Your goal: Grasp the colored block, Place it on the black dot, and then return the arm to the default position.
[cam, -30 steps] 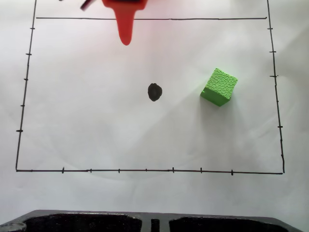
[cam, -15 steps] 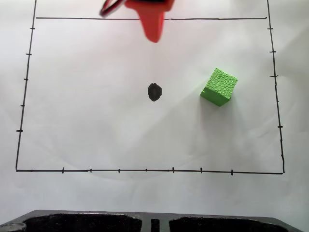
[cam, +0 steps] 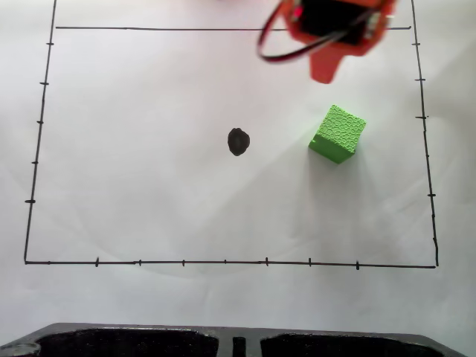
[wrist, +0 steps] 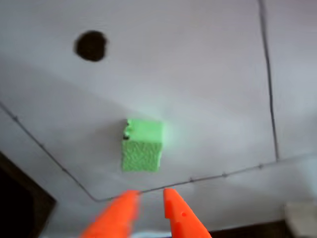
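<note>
The green colored block [cam: 338, 133] lies on white paper, to the right of the black dot [cam: 238, 141] in the fixed view. The orange arm comes in from the top edge, and its gripper [cam: 325, 74] points down just above the block, apart from it. In the wrist view the block [wrist: 142, 145] sits a little ahead of the gripper [wrist: 150, 195], whose two orange fingertips stand a narrow gap apart with nothing between them. The black dot [wrist: 91, 45] lies far off at the upper left there.
A hand-drawn black border line [cam: 223, 262] with tick marks frames the paper. A black moulded object [cam: 149, 342] runs along the bottom edge of the fixed view. A black cable loop [cam: 271, 52] hangs from the arm.
The arm has swung to the right along the top of the fixed view, from above the dot's left side to just above the block. Block and dot have not moved.
</note>
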You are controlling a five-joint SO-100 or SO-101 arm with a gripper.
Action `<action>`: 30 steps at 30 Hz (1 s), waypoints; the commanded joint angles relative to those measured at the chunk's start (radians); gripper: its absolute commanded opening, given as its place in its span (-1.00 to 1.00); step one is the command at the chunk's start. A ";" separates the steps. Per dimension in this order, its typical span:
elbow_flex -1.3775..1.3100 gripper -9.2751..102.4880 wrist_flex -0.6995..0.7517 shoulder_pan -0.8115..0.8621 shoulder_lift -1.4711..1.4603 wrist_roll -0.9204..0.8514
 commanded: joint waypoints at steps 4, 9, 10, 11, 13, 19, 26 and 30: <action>-0.097 -0.40 0.000 -0.018 -0.051 0.052; -0.103 -0.25 -0.015 -0.034 -0.107 0.092; -0.103 -0.23 -0.017 -0.040 -0.115 0.095; -0.103 -0.23 -0.021 -0.048 -0.124 0.095; -0.103 -0.21 -0.038 -0.058 -0.149 0.095; -0.106 -0.20 -0.081 -0.109 -0.221 0.087; -0.143 -0.18 -0.091 -0.121 -0.314 0.071; -0.149 -0.17 -0.100 -0.121 -0.357 0.060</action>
